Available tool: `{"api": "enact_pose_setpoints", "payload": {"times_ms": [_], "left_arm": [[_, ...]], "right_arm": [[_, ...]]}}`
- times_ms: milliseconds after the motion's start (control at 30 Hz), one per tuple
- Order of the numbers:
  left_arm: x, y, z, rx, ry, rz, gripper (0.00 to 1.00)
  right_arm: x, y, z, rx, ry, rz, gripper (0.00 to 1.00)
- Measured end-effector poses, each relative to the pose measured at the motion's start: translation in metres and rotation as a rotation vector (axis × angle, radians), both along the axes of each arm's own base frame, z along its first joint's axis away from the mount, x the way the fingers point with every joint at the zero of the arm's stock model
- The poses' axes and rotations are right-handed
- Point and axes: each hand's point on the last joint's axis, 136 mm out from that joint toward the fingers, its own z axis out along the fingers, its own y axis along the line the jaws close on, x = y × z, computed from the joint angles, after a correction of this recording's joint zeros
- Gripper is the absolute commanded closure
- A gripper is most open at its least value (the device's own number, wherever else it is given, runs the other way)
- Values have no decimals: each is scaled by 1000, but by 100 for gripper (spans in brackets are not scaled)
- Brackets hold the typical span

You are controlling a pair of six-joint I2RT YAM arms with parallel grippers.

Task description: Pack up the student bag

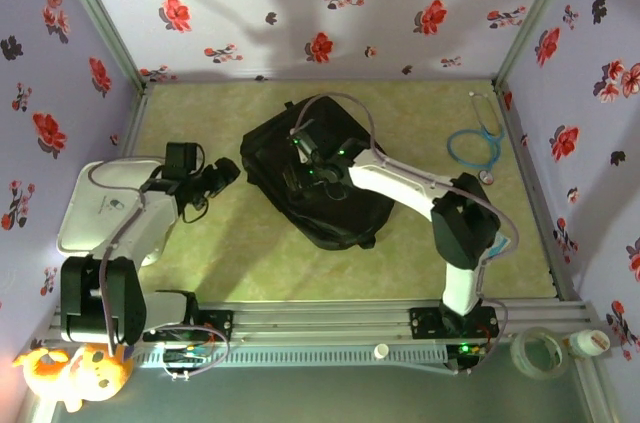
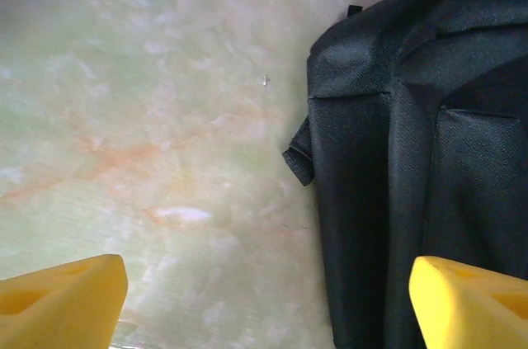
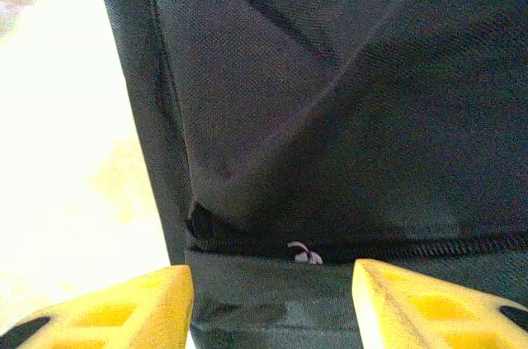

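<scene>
White-and-black arms [image 1: 400,183] with grey cables, yellow jaws.

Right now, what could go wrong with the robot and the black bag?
The right pincer hangs open over the zip of the backpack, so it might pinch the fold of loose fabric rather than the small pull. The left pincer is open beside the bag, gripping nothing, so the soft bag may slide if tugged.

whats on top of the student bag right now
The right pincer hangs over the student bag, jaws apart, holding nothing. The bag's contents are hidden by its fabric.
</scene>
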Motion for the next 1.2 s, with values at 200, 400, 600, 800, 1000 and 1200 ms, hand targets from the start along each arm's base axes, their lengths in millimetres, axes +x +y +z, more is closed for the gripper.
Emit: {"api": "enact_pose_setpoints", "payload": {"times_ms": [200,400,600,800,1000,1200], "left_arm": [[-1,-9,-3,-54,-11,-36,10],[9,-36,-6,-151,-32,-131,15],[11,-77,-20,-230,-16,-262,33],[5,-112,-26,-283,-3,-363,49],[6,-125,-22,-295,-8,-402,57],[11,-116,-33,-289,24,-354,59]], "right_arm": [[23,12,-11,-17,9,-33,47],[53,10,-21,20,48,-109,48],[67,-4,-26,83,126,-174,51],[63,-2,-23,114,156,-144,54],[40,-2,-10,100,152,-23,55],[12,5,-10,21,140,111,54]]}}
